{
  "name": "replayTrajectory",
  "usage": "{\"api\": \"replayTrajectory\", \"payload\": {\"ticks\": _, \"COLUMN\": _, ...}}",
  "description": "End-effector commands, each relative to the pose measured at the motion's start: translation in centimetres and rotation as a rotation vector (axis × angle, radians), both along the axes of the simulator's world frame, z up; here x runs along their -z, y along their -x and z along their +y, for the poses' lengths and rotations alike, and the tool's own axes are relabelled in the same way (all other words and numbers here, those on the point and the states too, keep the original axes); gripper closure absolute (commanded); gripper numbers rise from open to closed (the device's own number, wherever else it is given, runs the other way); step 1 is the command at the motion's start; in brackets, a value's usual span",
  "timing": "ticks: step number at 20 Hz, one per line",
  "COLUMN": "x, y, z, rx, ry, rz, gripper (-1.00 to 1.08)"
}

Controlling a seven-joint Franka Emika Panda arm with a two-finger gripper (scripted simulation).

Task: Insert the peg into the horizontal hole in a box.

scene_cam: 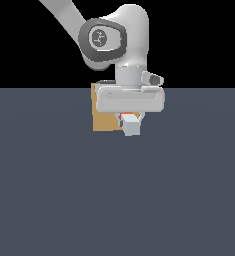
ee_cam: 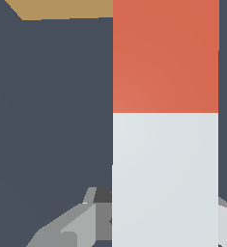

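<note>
The peg (scene_cam: 131, 126) is a pale grey-white bar with an orange-red end; I see it end-on in the exterior view, just below the hand. My gripper (scene_cam: 130, 119) is shut on the peg and holds it above the floor. In the wrist view the peg (ee_cam: 165, 144) fills much of the picture, with its orange-red end pointing toward the tan box (ee_cam: 66, 8). The box (scene_cam: 104, 119) stands behind the hand in the exterior view, partly hidden by it. The hole is hidden in both views. A grey finger (ee_cam: 71, 224) shows beside the peg.
The dark grey-blue floor (scene_cam: 117, 200) spreads around the box and arm. The white arm (scene_cam: 114, 40) comes down from the exterior view's upper left.
</note>
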State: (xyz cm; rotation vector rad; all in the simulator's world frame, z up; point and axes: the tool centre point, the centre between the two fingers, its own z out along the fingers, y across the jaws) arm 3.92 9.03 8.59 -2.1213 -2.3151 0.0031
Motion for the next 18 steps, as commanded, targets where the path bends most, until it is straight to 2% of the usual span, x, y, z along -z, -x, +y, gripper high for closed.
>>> {"api": "replayTrajectory", "payload": {"ticks": 1, "x": -0.47, "y": 0.12, "z": 1.11, "rx": -0.026, "ry": 0.0, "rz": -0.003, "gripper": 1.08}}
{"api": "replayTrajectory", "payload": {"ticks": 18, "x": -0.5, "y": 0.36, "z": 1.93, "rx": -0.033, "ry": 0.0, "rz": -0.001, "gripper": 1.08}}
